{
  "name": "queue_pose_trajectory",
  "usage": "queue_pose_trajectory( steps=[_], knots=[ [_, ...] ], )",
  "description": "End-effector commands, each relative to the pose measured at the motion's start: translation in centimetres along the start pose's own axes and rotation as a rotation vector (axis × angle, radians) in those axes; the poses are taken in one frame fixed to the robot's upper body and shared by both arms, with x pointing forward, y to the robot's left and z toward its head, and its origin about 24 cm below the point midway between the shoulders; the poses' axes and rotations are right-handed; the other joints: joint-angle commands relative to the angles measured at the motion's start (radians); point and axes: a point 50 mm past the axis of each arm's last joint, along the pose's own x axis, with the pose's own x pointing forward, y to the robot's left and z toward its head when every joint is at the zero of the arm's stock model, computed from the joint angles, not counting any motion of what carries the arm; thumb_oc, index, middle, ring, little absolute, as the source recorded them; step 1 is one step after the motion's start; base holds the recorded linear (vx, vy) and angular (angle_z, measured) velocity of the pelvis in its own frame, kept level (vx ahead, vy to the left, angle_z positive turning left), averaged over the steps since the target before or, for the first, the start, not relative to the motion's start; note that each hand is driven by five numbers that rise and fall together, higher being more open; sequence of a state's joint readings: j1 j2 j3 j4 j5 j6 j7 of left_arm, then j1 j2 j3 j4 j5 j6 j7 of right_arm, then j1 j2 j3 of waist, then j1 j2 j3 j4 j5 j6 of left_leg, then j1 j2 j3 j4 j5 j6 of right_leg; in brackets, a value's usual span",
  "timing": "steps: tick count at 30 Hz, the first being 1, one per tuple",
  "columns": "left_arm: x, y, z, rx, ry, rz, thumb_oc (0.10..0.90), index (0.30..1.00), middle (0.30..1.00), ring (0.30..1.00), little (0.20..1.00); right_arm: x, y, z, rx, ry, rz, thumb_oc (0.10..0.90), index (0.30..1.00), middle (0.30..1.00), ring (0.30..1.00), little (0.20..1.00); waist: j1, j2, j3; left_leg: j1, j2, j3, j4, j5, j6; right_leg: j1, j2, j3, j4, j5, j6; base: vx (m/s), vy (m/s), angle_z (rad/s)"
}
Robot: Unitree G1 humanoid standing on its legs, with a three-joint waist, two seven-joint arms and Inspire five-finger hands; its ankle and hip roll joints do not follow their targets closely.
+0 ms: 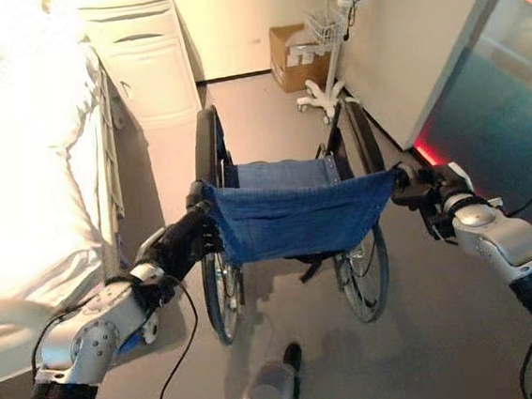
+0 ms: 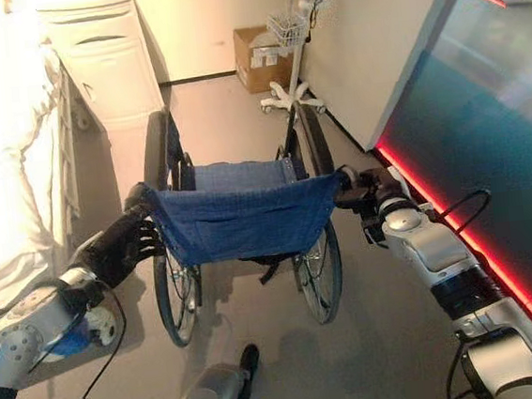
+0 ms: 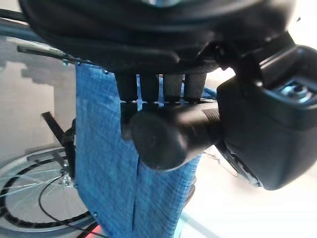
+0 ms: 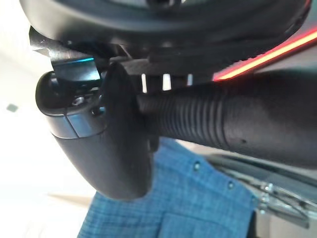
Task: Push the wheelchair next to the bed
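1. My left hand (image 1: 178, 248) has its fingers curled around the left push handle (image 3: 163, 136) of the wheelchair (image 1: 291, 218).
2. My right hand (image 2: 371, 192) is closed around the right push handle (image 4: 233, 124) in the same way.
3. The wheelchair stands on the grey floor (image 1: 267, 114), its blue backrest (image 1: 296, 217) facing me.
4. The bed (image 1: 28, 175) with white sheets is on my left, just beside the wheelchair.
5. A white cabinet (image 1: 144, 60) stands at the far wall.

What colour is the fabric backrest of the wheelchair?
Blue, a denim-like weave. The backrest of the wheelchair shows best in the left eye view.
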State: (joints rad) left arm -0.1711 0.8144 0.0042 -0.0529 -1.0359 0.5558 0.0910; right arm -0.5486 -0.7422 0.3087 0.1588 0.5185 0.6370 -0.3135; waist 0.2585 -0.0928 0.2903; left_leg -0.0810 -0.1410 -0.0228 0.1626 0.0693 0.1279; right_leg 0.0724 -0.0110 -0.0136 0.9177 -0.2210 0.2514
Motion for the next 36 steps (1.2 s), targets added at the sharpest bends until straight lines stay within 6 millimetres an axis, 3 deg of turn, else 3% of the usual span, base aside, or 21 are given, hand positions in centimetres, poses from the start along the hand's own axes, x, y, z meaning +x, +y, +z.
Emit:
queue_pose_trajectory(
  steps=[1, 2, 4, 5, 6, 8, 11, 15, 17, 18, 19, 20, 26, 27, 28, 29, 32, 33, 34, 35, 36],
  knots=[
    [-0.6, 0.5, 7.3, -0.008, -0.312, -0.017, 0.400, 0.300, 0.300, 0.300, 0.300, -1.7, 0.5, 8.6, -0.027, -0.460, 0.107, 0.400, 0.300, 0.300, 0.300, 0.300, -0.019, 0.035, -0.170, -0.022, -0.020, -0.064, -0.050, 0.020, -0.054, 0.024, 0.064, -0.069, -0.271, 0.343, -0.072, 0.45, -0.032, 0.41],
    [-0.6, 0.7, 7.8, -0.015, -0.321, -0.032, 0.400, 0.300, 0.300, 0.300, 0.300, -1.8, 0.3, 8.9, -0.041, -0.469, 0.101, 0.400, 0.300, 0.300, 0.300, 0.300, -0.030, 0.041, -0.158, -0.013, -0.029, -0.088, -0.017, 0.003, -0.053, -0.004, 0.024, -0.089, -0.407, 0.280, -0.109, 0.34, -0.078, 0.50],
    [-0.5, 0.8, 8.0, -0.022, -0.338, -0.038, 0.400, 0.300, 0.300, 0.300, 0.300, -1.9, -0.4, 9.1, -0.048, -0.487, 0.095, 0.400, 0.300, 0.300, 0.300, 0.300, -0.044, 0.043, -0.138, 0.022, -0.035, -0.117, 0.016, -0.045, -0.058, -0.061, -0.036, -0.099, -0.561, 0.254, -0.139, 0.35, -0.167, 0.59],
    [-0.5, 0.7, 8.0, -0.019, -0.347, -0.039, 0.400, 0.300, 0.300, 0.300, 0.300, -1.9, -0.9, 9.3, -0.049, -0.497, 0.089, 0.400, 0.300, 0.300, 0.300, 0.300, -0.059, 0.042, -0.121, 0.058, -0.040, -0.139, 0.033, -0.087, -0.057, -0.104, -0.073, -0.093, -0.633, 0.287, -0.139, 0.24, -0.155, 0.43],
    [-0.4, 0.7, 8.0, -0.019, -0.347, -0.040, 0.400, 0.300, 0.300, 0.300, 0.300, -1.9, -0.9, 9.3, -0.049, -0.497, 0.089, 0.400, 0.300, 0.300, 0.300, 0.300, -0.063, 0.045, -0.118, 0.061, -0.040, -0.144, 0.037, -0.093, -0.056, -0.095, -0.073, -0.098, -0.637, 0.285, -0.139, 0.26, -0.211, 0.50],
    [-0.3, 0.0, 7.7, -0.017, -0.352, -0.053, 0.400, 0.300, 0.300, 0.300, 0.300, -2.2, -1.8, 10.3, -0.046, -0.512, 0.075, 0.400, 0.300, 0.300, 0.300, 0.300, -0.094, 0.033, -0.091, 0.132, -0.036, -0.208, 0.070, -0.197, -0.067, -0.196, -0.138, -0.024, -0.838, 0.366, -0.110, 0.39, -0.347, 0.61],
    [-0.6, -0.2, 7.4, -0.014, -0.364, -0.042, 0.400, 0.300, 0.300, 0.300, 0.300, -2.8, -2.2, 11.6, -0.039, -0.520, 0.085, 0.400, 0.300, 0.300, 0.300, 0.300, -0.101, 0.025, -0.087, 0.178, 0.004, -0.264, 0.079, -0.243, -0.090, -0.224, -0.180, 0.021, -0.921, 0.423, -0.082, 0.41, -0.389, 0.84],
    [-0.8, -0.1, 6.7, -0.021, -0.372, -0.037, 0.400, 0.300, 0.300, 0.300, 0.300, -2.8, -1.7, 12.1, -0.042, -0.511, 0.103, 0.400, 0.300, 0.300, 0.300, 0.300, -0.079, 0.009, -0.116, 0.186, 0.056, -0.290, 0.104, -0.210, -0.120, -0.169, -0.198, -0.010, -0.954, 0.422, -0.063, 0.32, -0.311, 0.75],
    [-0.9, -0.1, 6.3, -0.034, -0.366, -0.035, 0.400, 0.300, 0.300, 0.300, 0.300, -2.5, -1.4, 12.0, -0.054, -0.495, 0.111, 0.400, 0.300, 0.300, 0.300, 0.300, -0.076, 0.003, -0.144, 0.200, 0.097, -0.288, 0.107, -0.161, -0.148, -0.150, -0.186, -0.034, -0.915, 0.408, -0.063, 0.35, -0.271, 0.65],
    [-1.1, 0.1, 6.1, -0.052, -0.363, -0.016, 0.400, 0.300, 0.300, 0.300, 0.300, -2.4, -1.3, 11.9, -0.064, -0.485, 0.123, 0.400, 0.300, 0.300, 0.300, 0.300, -0.076, 0.000, -0.162, 0.192, 0.122, -0.264, 0.137, -0.083, -0.171, -0.129, -0.168, -0.064, -0.909, 0.386, -0.083, 0.24, -0.191, 0.39],
    [-1.2, 0.1, 6.1, -0.056, -0.363, -0.011, 0.400, 0.300, 0.300, 0.300, 0.300, -2.4, -1.3, 11.9, -0.068, -0.484, 0.127, 0.400, 0.300, 0.300, 0.300, 0.300, -0.077, -0.001, -0.165, 0.187, 0.126, -0.259, 0.146, -0.069, -0.176, -0.124, -0.166, -0.071, -0.911, 0.383, -0.087, 0.31, -0.299, 0.41],
    [-1.3, 0.2, 5.8, -0.071, -0.360, -0.002, 0.400, 0.300, 0.300, 0.300, 0.300, -2.4, -1.4, 11.7, -0.086, -0.481, 0.128, 0.400, 0.300, 0.300, 0.300, 0.300, -0.084, -0.005, -0.169, 0.139, 0.133, -0.210, 0.238, 0.010, -0.192, -0.096, -0.146, -0.092, -0.914, 0.358, -0.117, 0.14, -0.165, 0.27],
    [-1.5, 0.4, 5.2, -0.083, -0.362, 0.015, 0.400, 0.300, 0.300, 0.300, 0.300, -2.9, -1.3, 11.6, -0.098, -0.489, 0.127, 0.400, 0.300, 0.300, 0.300, 0.300, -0.099, -0.006, -0.154, -0.008, 0.138, -0.100, 0.533, 0.079, -0.196, -0.039, -0.089, -0.153, -0.892, 0.289, -0.197, 0.18, -0.237, 0.48],
    [-1.4, 0.7, 5.2, -0.091, -0.368, 0.022, 0.400, 0.300, 0.300, 0.300, 0.300, -3.0, -1.1, 11.5, -0.106, -0.487, 0.127, 0.400, 0.300, 0.300, 0.300, 0.300, -0.093, -0.005, -0.140, -0.066, 0.108, -0.083, 0.559, 0.050, -0.183, -0.018, -0.071, -0.164, -0.880, 0.272, -0.212, 0.20, -0.186, 0.43],
    [-1.4, 0.9, 5.2, -0.093, -0.372, 0.026, 0.400, 0.300, 0.300, 0.300, 0.300, -3.1, -1.1, 11.5, -0.110, -0.488, 0.129, 0.400, 0.300, 0.300, 0.300, 0.300, -0.090, -0.002, -0.137, -0.073, 0.093, -0.082, 0.556, 0.033, -0.177, -0.012, -0.065, -0.165, -0.879, 0.268, -0.211, 0.31, -0.154, 0.45],
    [-1.6, 1.5, 5.5, -0.097, -0.383, 0.043, 0.400, 0.300, 0.300, 0.300, 0.300, -3.2, -0.9, 11.5, -0.126, -0.491, 0.137, 0.400, 0.300, 0.300, 0.300, 0.300, -0.080, 0.013, -0.134, -0.067, 0.063, -0.059, 0.437, 0.010, -0.171, 0.015, -0.034, -0.165, -0.880, 0.249, -0.208, 0.28, -0.089, 0.22],
    [-1.6, 1.7, 5.7, -0.097, -0.384, 0.041, 0.400, 0.300, 0.300, 0.300, 0.300, -3.0, -0.9, 11.4, -0.131, -0.486, 0.124, 0.400, 0.300, 0.300, 0.300, 0.300, -0.073, 0.021, -0.135, -0.058, 0.091, 0.006, 0.274, 0.031, -0.175, 0.053, -0.012, -0.194, -0.891, 0.221, -0.216, 0.30, -0.070, 0.00],
    [-1.2, 1.4, 5.1, -0.090, -0.374, 0.025, 0.400, 0.300, 0.300, 0.300, 0.300, -2.5, -1.0, 10.9, -0.129, -0.476, 0.102, 0.400, 0.300, 0.300, 0.300, 0.300, -0.062, 0.043, -0.147, -0.075, 0.098, 0.042, 0.082, 0.055, -0.185, 0.081, 0.022, -0.222, -0.901, 0.194, -0.219, 0.39, -0.036, 0.05],
    [-1.0, 1.1, 4.8, -0.084, -0.369, 0.015, 0.400, 0.300, 0.300, 0.300, 0.300, -2.4, -1.0, 10.7, -0.129, -0.470, 0.093, 0.400, 0.300, 0.300, 0.300, 0.300, -0.056, 0.052, -0.151, -0.086, 0.103, 0.082, -0.021, 0.090, -0.196, 0.108, 0.042, -0.233, -0.912, 0.178, -0.221, 0.39, -0.032, 0.03],
    [-1.0, 1.0, 4.7, -0.083, -0.367, 0.012, 0.400, 0.300, 0.300, 0.300, 0.300, -2.4, -1.0, 10.7, -0.129, -0.468, 0.091, 0.400, 0.300, 0.300, 0.300, 0.300, -0.052, 0.054, -0.151, -0.084, 0.104, 0.097, -0.054, 0.107, -0.201, 0.119, 0.047, -0.236, -0.916, 0.173, -0.222, 0.40, -0.074, 0.04],
    [-0.5, 0.3, 4.4, -0.072, -0.362, -0.014, 0.400, 0.300, 0.300, 0.300, 0.300, -2.1, -1.3, 10.1, -0.125, -0.450, 0.067, 0.400, 0.300, 0.300, 0.300, 0.300, -0.049, 0.059, -0.155, -0.115, 0.107, 0.194, -0.099, 0.153, -0.209, 0.164, 0.070, -0.263, -0.932, 0.151, -0.230, 0.35, -0.079, 0.07]
  ],
)
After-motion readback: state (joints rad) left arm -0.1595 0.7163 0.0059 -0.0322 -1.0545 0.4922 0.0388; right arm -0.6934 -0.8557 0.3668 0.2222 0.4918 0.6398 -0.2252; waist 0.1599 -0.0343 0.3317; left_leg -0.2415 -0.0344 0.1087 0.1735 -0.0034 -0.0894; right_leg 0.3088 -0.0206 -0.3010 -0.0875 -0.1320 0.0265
